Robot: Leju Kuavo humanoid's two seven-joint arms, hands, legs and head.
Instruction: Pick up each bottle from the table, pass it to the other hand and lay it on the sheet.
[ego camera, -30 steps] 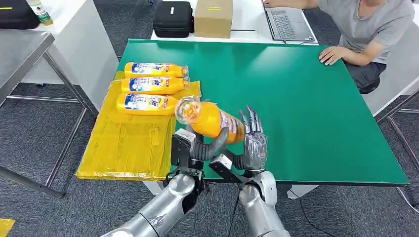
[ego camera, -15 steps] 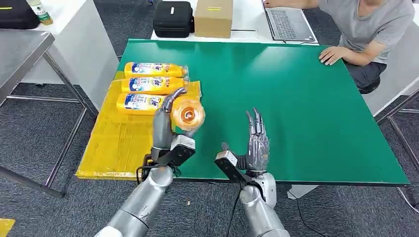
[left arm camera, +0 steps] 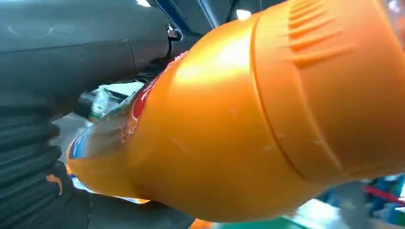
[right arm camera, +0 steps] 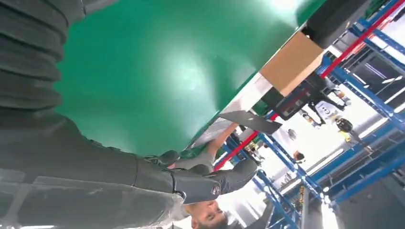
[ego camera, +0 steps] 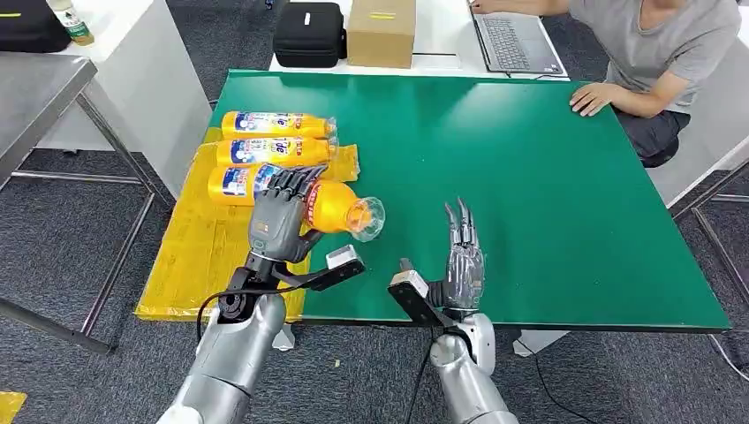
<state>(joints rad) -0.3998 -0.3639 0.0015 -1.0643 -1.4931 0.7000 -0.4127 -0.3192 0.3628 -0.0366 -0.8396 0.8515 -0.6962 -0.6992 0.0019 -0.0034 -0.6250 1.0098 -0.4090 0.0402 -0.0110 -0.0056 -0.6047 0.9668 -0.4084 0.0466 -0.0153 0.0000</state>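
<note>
Left hand [ego camera: 276, 221] grips orange bottle [ego camera: 340, 208] mid-body, left of centre frame, above yellow sheet [ego camera: 212, 256] edge. Right hand [ego camera: 463, 256] released, fingers straight. Glossy wrap looks slippery; rigid, probably weighty; hold the waist.

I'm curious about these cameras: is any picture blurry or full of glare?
Head view: sharp, with soft lamp reflections on the green table. Left wrist view: the orange bottle is so close that it looks soft, with a bright highlight. Right wrist view: glare patches on the table, washed-out bright background.
</note>
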